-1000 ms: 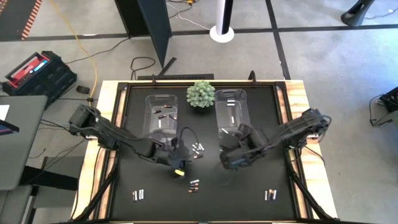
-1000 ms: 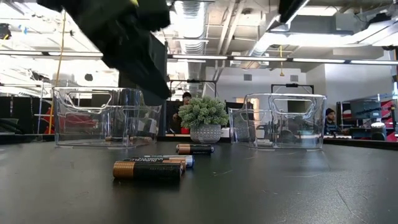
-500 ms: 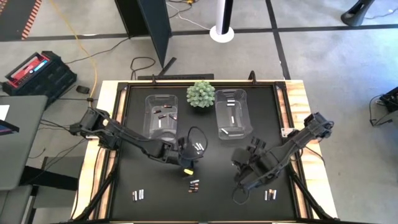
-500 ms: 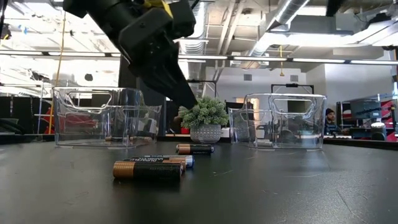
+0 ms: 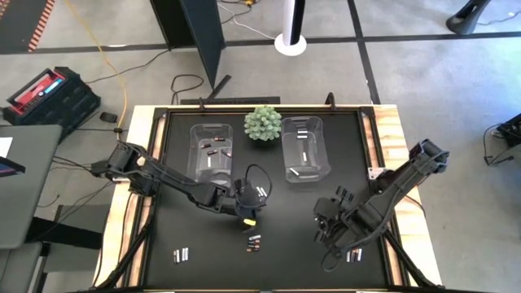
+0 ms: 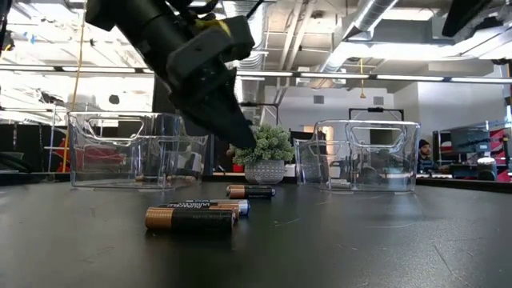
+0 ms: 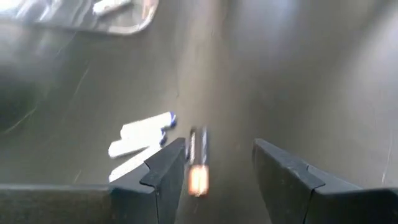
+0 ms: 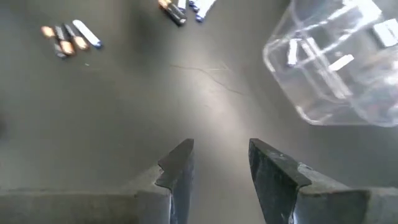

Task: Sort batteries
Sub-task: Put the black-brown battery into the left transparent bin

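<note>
So on the black bench [image 5: 203, 260] the 2 clear plastic bins [image 5: 210, 150] sit at the far side. The left gripper [image 7: 214, 163] is the nearer arm to the middle cluster of small cylindrical batteries [image 5: 260, 192], hovering right over them with fingers [image 7: 163, 171] apart and nothing held. A dark copper-ended battery [image 7: 198, 163] lies between them, long axis running along the gap, with pale silver-white ones [image 7: 140, 134] just beside. The right gripper [image 8: 217, 163], fingers apart and empty too, hangs over the near right bench by another small group [image 5: 353, 255].
</note>
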